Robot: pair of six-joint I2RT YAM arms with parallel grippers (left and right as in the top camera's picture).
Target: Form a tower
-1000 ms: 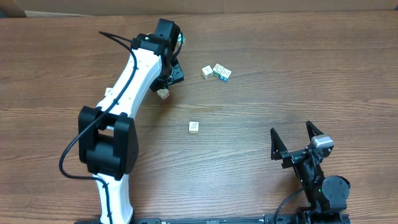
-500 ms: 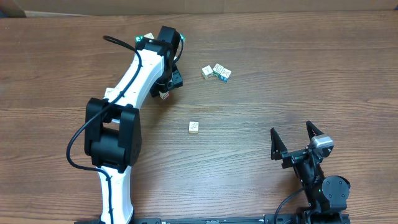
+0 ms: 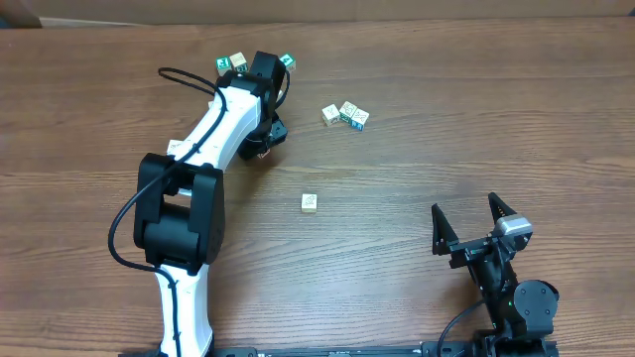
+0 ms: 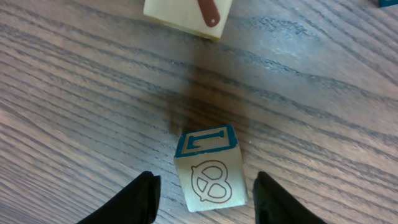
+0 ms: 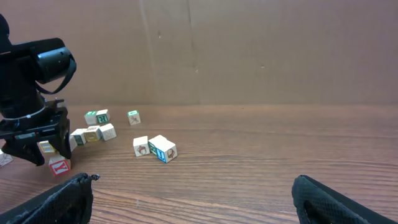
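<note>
Reaching up the table [image 3: 556,109] from the near edge, the L arm [image 3: 213,129] covers much of the overhead's left half. A pale cube [image 3: 175,147] peeks out on its left flank, mostly hidden. Past the wrist sit a green-faced pair [image 3: 231,63] and one more green cube [image 3: 287,61], prints too small to read.

L gripper [image 4: 204,182] is buried under its own wrist from above. Its own cam shows the fingers spread either side of a teal-topped cube [image 4: 208,168] w/ a pretzel drawing on the near face. A sliver of bare table shows each side, so not pinching. Ahead of it a red-marked cube [image 4: 186,14] is cut off by the top edge.

R wrist cam shows a red-N cube [image 5: 59,167] just beside that gripper and a row of cream cubes [image 5: 93,133] behind it, which the arm hides from above.

Tower: can't single it out. Every cube I can make out sits on the table singly or side by side.

Further right: a lone cube [image 3: 310,202] well apart, then a trio [image 3: 345,115] touching. Far right, R gripper [image 3: 465,210] stands w/ fingers spread wide, well apart from all cubes.
</note>
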